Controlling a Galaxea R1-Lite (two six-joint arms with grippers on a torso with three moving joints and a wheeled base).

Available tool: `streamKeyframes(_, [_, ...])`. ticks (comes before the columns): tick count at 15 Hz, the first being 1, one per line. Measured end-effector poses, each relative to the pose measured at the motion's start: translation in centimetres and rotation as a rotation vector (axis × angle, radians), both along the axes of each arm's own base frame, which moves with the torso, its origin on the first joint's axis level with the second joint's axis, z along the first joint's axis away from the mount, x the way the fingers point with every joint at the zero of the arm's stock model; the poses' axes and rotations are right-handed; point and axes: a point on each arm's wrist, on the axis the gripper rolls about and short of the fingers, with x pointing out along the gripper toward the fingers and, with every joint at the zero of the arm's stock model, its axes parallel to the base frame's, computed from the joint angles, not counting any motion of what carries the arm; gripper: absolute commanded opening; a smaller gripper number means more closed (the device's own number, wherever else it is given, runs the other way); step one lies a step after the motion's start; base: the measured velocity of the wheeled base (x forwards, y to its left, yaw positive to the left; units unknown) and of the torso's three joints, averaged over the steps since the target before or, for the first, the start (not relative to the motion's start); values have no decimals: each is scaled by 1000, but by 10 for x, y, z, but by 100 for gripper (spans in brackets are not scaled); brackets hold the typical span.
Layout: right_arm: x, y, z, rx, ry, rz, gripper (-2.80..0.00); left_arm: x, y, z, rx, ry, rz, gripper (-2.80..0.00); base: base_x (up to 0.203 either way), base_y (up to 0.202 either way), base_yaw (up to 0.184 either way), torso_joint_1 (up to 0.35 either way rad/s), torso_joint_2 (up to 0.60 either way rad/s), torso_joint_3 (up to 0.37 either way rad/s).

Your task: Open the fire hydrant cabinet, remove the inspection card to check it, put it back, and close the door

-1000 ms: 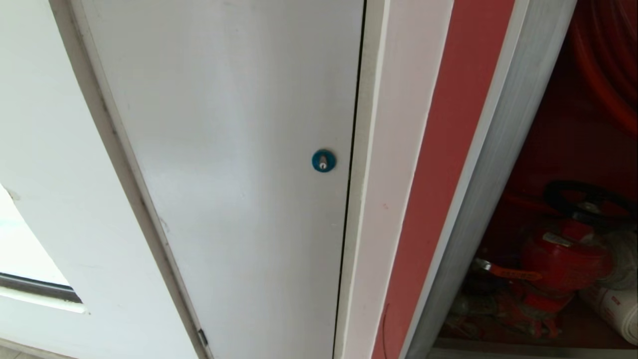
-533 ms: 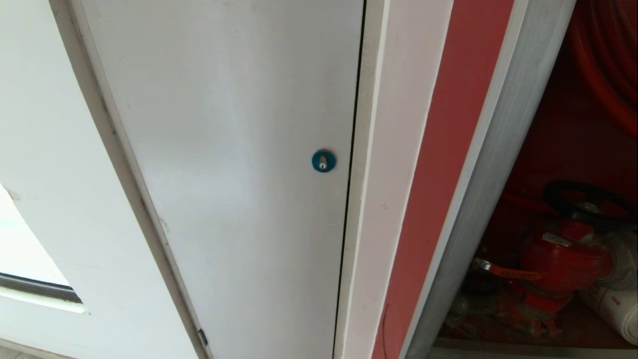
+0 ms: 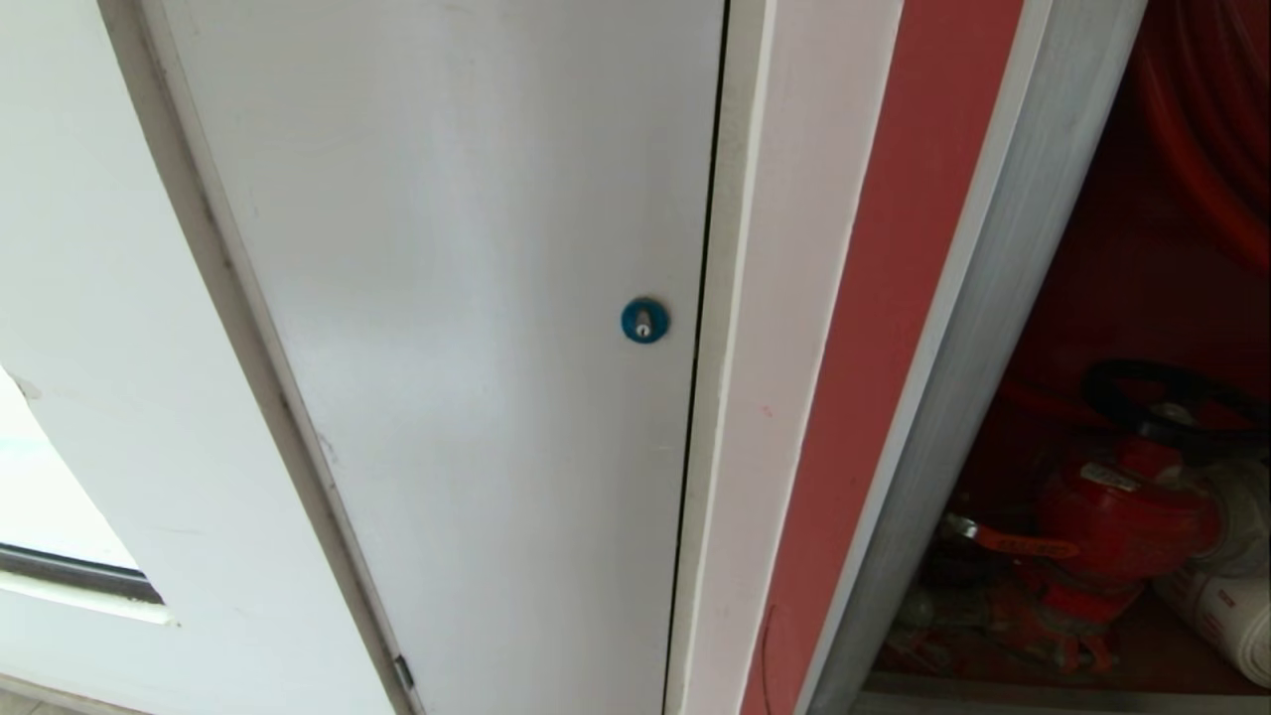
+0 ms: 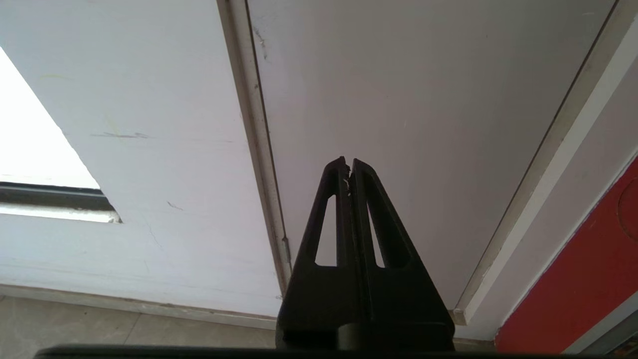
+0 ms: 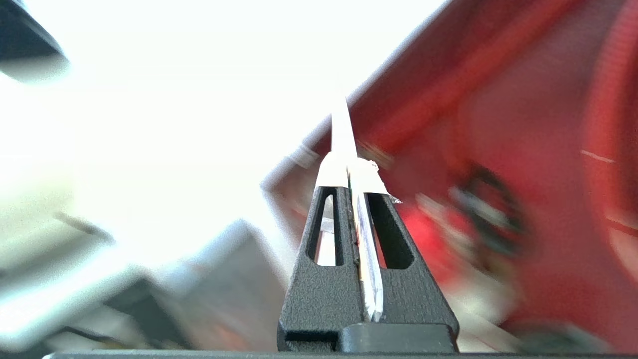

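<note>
a: right wrist view first. the right hand (image 5: 349, 167) is clamped on the thin flat pale white inspection card (image 5: 343, 132), seen edge-on, one end poking past the tips and the rest running back between the two fingers.

b: and the surroundings there?

a: smeared. the tall silver-framed fire hydrant cabinet (image 5: 523, 124) with its red interior streaks past behind the card, so i judge that arm is swinging.

b: has the head view changed over the last second?

a: no. same framing: plain pale grey panel (image 3: 477, 298) with its blue round lock (image 3: 644, 320), the open cabinet's silver frame at the right, red valve (image 3: 1127, 516) inside. neither arm shows there, and the tinted glass door is out of view.

b: left hand?

a: the left hand (image 4: 348, 164) has its fingers together on nothing, parked in front of the grey panel.

b: so for the task?

a: card is out and held; probably being turned for checking. returning it and closing the door remain.
</note>
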Motion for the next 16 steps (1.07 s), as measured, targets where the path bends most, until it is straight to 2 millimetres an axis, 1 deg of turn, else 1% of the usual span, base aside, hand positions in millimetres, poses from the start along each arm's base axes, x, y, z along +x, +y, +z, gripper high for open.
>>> streamKeyframes(3, [8,6,11,196,137,139,-280,0,0,0,0,0,0,-280,0,0,0,0,0,0])
streamKeyframes(6, [24,12,25,383,253,265,-280,0,0,0,0,0,0,-280,0,0,0,0,0,0])
streamKeyframes(10, [45,19,48,605,358,374,-280,0,0,0,0,0,0,-280,0,0,0,0,0,0])
streamKeyframes(12, [59,22,53,682,401,392,-280,0,0,0,0,0,0,-280,0,0,0,0,0,0])
streamKeyframes(16, [90,30,56,740,414,458,-280,0,0,0,0,0,0,-280,0,0,0,0,0,0])
